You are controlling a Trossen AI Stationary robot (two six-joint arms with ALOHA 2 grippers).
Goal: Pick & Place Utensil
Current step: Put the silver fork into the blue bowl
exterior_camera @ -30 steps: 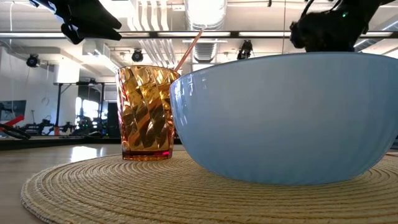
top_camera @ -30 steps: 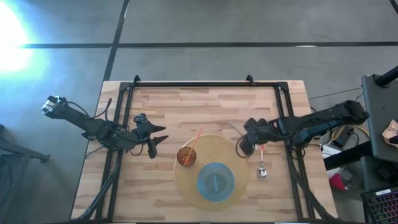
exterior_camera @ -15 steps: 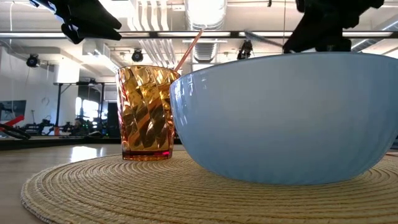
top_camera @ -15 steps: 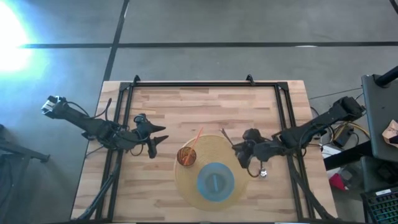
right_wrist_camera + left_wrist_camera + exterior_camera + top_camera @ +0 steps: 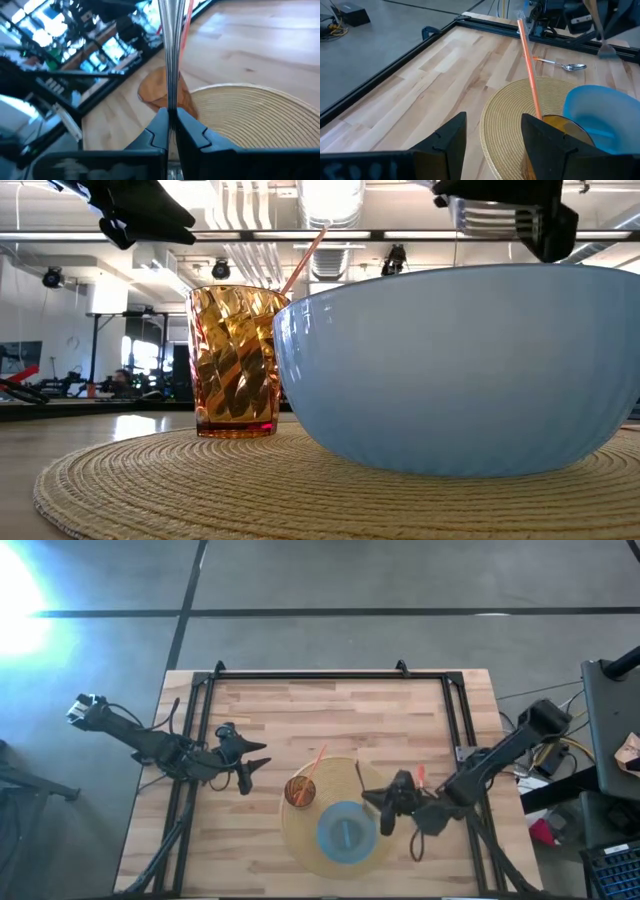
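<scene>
The fork (image 5: 171, 55) is clamped upright in my right end effector (image 5: 392, 812), which has swung from 3 o'clock of the placemat (image 5: 312, 840) in over the bowl's (image 5: 346, 830) 2 o'clock rim, so placing looks near. The spoon (image 5: 565, 65) shows whole only in the left wrist view. My left end effector (image 5: 250, 766) waits with fingers apart at 9 o'clock.

The surface (image 5: 330, 710) is pale planked wood with a smooth, slightly satin finish, edged by a black metal frame (image 5: 310, 674). The round mat (image 5: 200, 480) is coarse woven straw, rough and ribbed. The tumbler (image 5: 234, 360) is glossy amber glass with cut facets. The bowl (image 5: 460, 370) looks smooth, glossy blue. The fork (image 5: 171, 55) is shiny metal.
</scene>
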